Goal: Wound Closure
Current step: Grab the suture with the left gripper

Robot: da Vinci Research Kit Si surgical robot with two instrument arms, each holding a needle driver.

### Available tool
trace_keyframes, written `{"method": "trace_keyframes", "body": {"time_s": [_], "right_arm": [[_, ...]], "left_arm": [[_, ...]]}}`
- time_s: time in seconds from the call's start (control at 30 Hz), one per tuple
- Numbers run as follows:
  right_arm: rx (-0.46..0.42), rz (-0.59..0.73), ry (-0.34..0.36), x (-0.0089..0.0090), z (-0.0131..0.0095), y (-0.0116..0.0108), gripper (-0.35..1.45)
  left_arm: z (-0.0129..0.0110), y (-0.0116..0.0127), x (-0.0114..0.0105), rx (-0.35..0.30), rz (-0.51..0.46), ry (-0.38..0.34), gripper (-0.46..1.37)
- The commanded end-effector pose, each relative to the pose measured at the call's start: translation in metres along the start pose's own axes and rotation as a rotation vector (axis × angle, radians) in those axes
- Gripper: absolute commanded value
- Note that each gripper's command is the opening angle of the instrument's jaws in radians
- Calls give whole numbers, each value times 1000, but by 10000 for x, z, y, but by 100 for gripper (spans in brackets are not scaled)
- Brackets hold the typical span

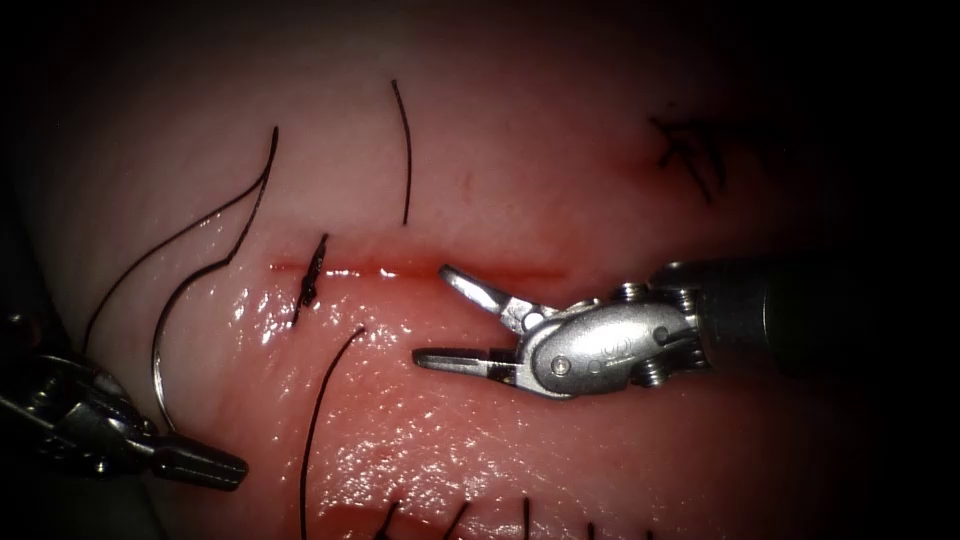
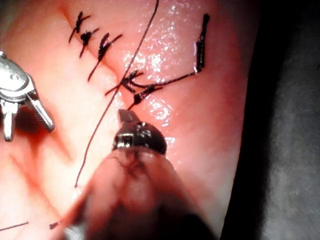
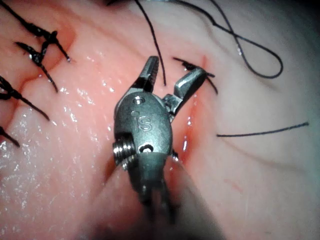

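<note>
Needle (image 1: 160,340): lying as a curved arc on the tissue (image 1: 520,130), beyond the left end of the cut (image 1: 420,270), not entering the tissue. Running with its lower end down to the left end effector (image 1: 215,467) near the tissue's lower left corner; no telling whether gripped there. Trailing thread (image 1: 255,195) from its upper end toward the tissue's upper left.

Left end effector: jaws pressed together in the endoscope view and likewise in the left wrist view (image 2: 127,117), with a strand passing just beside the tip.

Right end effector (image 1: 432,313): jaws spread wide, pinching nothing, coming in from the right edge. Upper jaw tip reaching the cut line, lower jaw hovering below it. Showing the same spread in the right wrist view (image 3: 172,70), left of the red fluid (image 3: 187,132) in the cut, with only the right jaw's tip reaching the cut line.

Knotted stitch (image 1: 312,275): crossing the cut near its left end. Loose thread ends (image 1: 405,150) lying above and below the cut.
</note>
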Motion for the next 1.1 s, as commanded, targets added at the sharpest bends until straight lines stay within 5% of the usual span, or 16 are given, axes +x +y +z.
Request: {"method": "trace_keyframes", "body": {"time_s": [0.03,0.4,0.53,0.73,1.1], "right_arm": [[2,-1,0,0,0,0,91],[1,-1,-1,0,1,1,93],[1,-1,0,-1,1,1,95],[1,-1,0,-1,0,1,95],[2,-1,0,-1,-1,1,94]], "left_arm": [[0,-1,0,-2,-1,-1,-35],[-2,-1,4,44,4,7,-32],[-2,0,4,71,4,11,22],[0,0,5,151,2,24,65],[14,8,0,181,8,25,89]]}}
